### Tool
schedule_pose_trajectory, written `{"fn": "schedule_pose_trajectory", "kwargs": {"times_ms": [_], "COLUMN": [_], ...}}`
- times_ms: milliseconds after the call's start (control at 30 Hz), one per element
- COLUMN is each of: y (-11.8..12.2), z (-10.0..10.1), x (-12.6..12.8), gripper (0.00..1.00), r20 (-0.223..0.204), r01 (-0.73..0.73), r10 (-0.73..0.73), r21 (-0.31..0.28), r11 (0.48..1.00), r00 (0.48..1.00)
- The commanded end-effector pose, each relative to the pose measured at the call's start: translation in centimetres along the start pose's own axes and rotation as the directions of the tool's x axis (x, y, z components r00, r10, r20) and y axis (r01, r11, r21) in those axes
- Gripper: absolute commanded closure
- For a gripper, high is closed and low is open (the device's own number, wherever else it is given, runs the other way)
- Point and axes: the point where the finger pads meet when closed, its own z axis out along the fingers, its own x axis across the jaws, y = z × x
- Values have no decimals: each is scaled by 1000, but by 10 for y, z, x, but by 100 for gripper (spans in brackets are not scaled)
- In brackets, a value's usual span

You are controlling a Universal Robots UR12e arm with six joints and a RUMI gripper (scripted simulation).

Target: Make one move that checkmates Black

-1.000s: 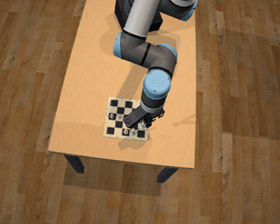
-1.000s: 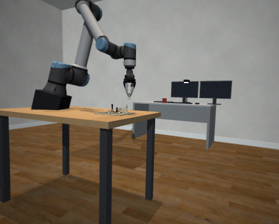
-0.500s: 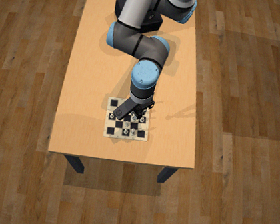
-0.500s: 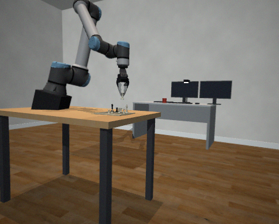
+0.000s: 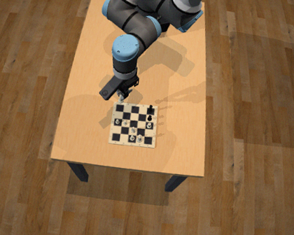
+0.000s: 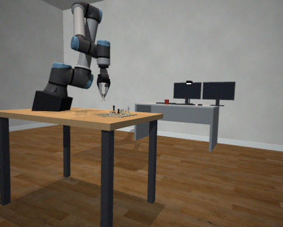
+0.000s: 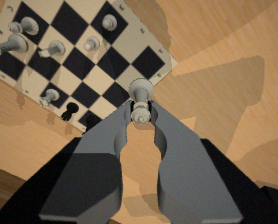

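- In the exterior view, the arm's dark base block is seen at the left end of the wooden table.
- The gripper is held high above the table top, pointing straight down, with its jaws clamped on a white chess piece.
- In the top view, the held white chess piece is seen just past the far left corner of the chessboard.
- In the wrist view, the piece is gripped by its upper part between both fingers, its base hanging over the board's corner.
- Two black pieces are seen upright near the board's far right corner.
- Several white pieces are spread over the nearer rows.
- A grey desk with two monitors is seen at the right.
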Motion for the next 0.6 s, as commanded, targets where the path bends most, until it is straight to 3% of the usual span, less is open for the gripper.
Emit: {"fn": "schedule_pose_trajectory", "kwargs": {"times_ms": [0,567], "y": [1,1], "z": [-2,4], "x": [10,10], "gripper": [100,100], "r20": [6,6], "r01": [12,12], "r10": [-12,-12], "r21": [0,0], "r11": [1000,1000], "r00": [1000,1000]}}
